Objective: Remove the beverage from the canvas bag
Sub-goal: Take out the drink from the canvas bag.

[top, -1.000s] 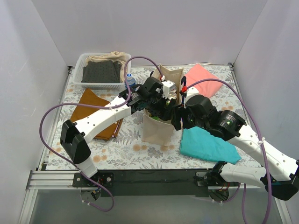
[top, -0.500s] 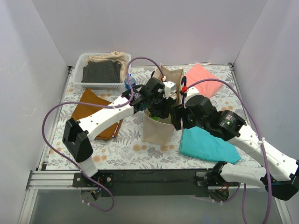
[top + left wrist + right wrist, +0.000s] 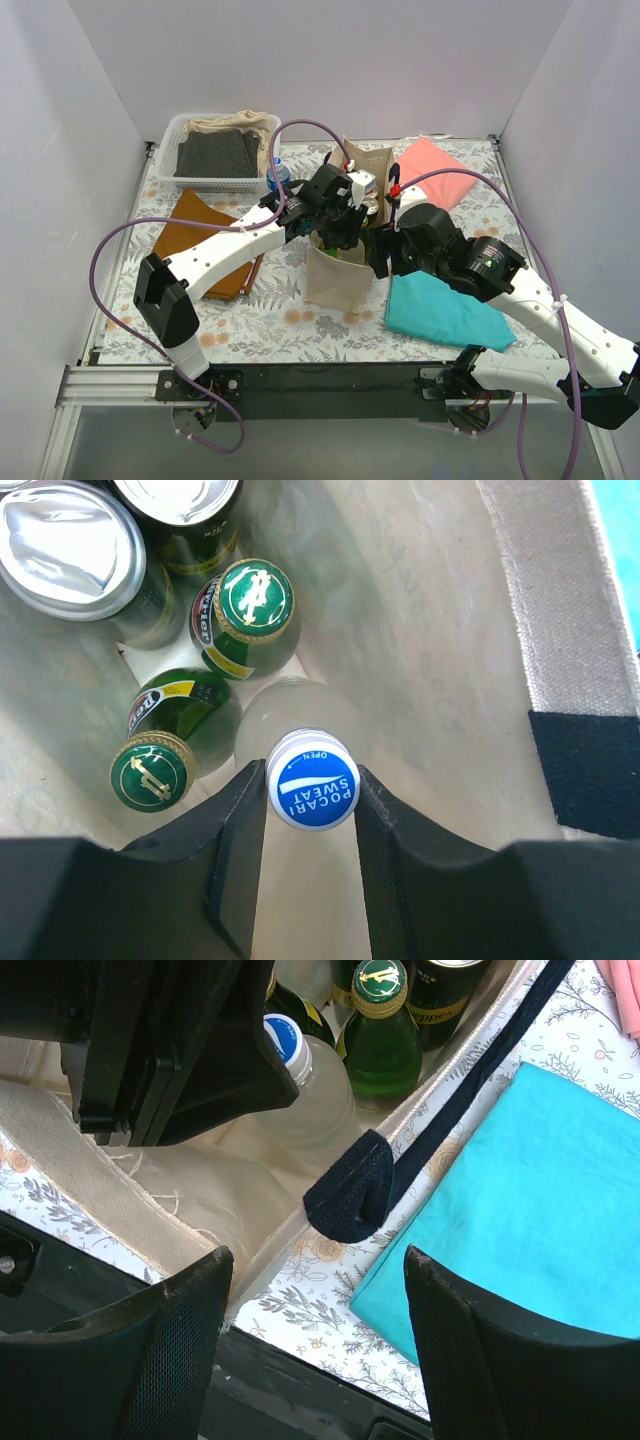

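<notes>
Nearest the arms, a teal cloth (image 3: 440,310) lies flat on the flowered tabletop (image 3: 290,320) on the right, and a brown cloth (image 3: 195,235) lies on the left. Between them, mid-tabletop, the canvas bag (image 3: 338,280) stands upright with its mouth open, and both arms reach over it.

The right hand (image 3: 315,1265) hovers at the bag's near right rim. Its fingers (image 3: 190,1340) stand well apart and grip nothing; the rim and the tabletop show between them. The bag's navy handle (image 3: 355,1195) flops over that rim, with its loop end lying just outside, beside the teal cloth.

Down inside the bag is the left hand (image 3: 310,792). It's clamped on the blue-and-white cap (image 3: 312,793) of a clear bottle (image 3: 290,715), one finger pressed to each side of the cap. The bottle stands on the bag's floor against the cloth wall.

Just past it are two green bottles with green caps (image 3: 255,600) (image 3: 152,775), and past those are silver-topped cans (image 3: 65,545) packed in close.

Beyond the bag, a pink cloth (image 3: 435,170) lies far right. At far left a white basket (image 3: 170,150) holds a dark grey cloth (image 3: 215,153) and a beige one (image 3: 235,122). A blue-capped bottle (image 3: 278,175) stands just beside the basket's right end.
</notes>
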Motion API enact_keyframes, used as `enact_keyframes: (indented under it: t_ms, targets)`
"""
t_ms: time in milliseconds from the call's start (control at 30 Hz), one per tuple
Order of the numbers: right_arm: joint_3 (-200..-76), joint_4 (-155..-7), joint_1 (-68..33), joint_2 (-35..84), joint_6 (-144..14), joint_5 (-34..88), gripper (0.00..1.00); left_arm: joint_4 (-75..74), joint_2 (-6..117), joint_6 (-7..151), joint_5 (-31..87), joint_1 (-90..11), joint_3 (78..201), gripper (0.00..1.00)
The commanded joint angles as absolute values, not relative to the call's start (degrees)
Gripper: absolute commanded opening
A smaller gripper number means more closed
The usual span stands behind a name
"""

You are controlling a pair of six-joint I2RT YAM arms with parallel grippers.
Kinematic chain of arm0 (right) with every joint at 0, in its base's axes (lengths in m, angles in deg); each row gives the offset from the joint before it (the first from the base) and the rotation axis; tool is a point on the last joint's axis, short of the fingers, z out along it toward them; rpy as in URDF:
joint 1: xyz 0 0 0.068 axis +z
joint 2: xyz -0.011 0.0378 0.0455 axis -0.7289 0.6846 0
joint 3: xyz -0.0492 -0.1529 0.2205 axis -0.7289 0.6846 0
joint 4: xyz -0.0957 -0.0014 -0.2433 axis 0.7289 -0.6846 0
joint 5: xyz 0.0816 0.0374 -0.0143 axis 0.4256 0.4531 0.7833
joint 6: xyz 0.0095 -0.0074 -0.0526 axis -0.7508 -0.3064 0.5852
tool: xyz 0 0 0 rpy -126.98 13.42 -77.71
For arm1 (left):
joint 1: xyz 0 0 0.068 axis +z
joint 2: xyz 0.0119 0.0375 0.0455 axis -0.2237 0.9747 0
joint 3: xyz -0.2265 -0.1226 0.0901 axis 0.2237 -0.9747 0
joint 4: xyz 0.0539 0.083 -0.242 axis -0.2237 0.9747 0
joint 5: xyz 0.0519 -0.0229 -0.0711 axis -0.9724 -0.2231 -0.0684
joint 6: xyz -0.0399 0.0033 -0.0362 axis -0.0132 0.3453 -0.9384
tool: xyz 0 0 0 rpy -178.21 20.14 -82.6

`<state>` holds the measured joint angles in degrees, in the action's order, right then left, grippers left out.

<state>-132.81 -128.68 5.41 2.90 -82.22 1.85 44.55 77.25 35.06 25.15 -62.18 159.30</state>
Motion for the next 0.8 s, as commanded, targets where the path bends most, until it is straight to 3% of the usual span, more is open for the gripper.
enact_keyframes:
  t_ms: [0, 767]
  targets:
    - [-132.6, -128.5, 5.6, 1.8, -82.0, 0.3, 0.75, 44.1, 77.3, 33.7, 28.7, -63.0, 161.1, 0.00]
    - [-132.0, -128.4, 5.6, 1.0, -83.1, -1.8, 0.75, 46.7, 74.6, 34.2, 24.2, -63.4, 171.0, 0.00]
